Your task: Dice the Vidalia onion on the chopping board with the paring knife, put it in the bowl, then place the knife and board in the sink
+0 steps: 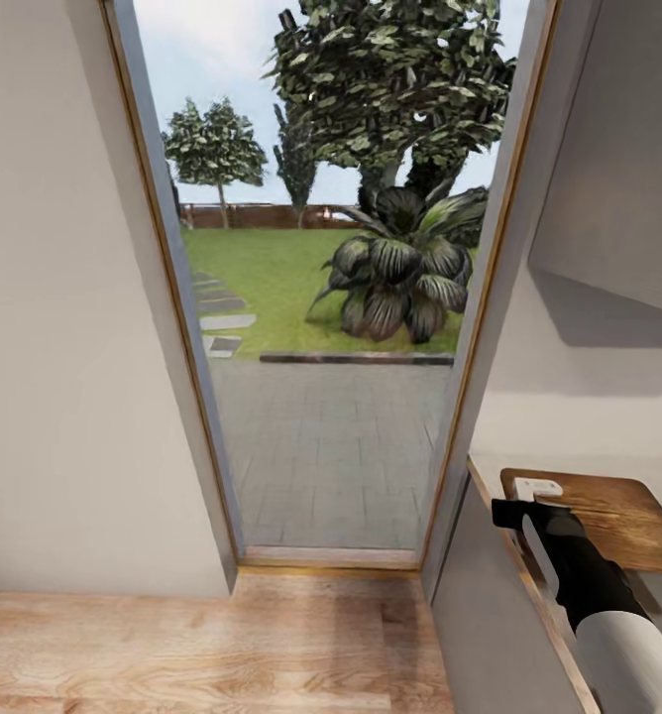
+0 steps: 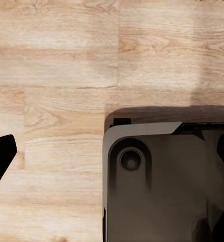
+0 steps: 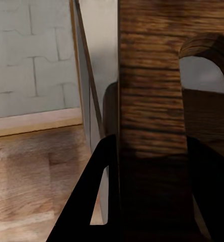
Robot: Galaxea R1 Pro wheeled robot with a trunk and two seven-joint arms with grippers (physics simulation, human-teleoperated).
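Facing an open doorway (image 1: 321,297) onto grey paving (image 1: 331,446), lawn and trees, the right hand (image 1: 536,490) is at a grainy brown wooden chopping board; whether either hand is clenched cannot be told; pale plank floor (image 2: 56,65) below

pale wood-grain floor (image 1: 172,645), green lawn (image 1: 262,283) — grey paving (image 1: 331,446)

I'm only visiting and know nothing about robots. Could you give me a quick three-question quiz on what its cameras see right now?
1. True or false: a big leafy plant grows outside.
2. The floor is: A tile, B light wood, C carpet.
3. Fill in: the right arm reaches to a brown ___ chopping board.

Key: 1 true; 2 B; 3 wooden.
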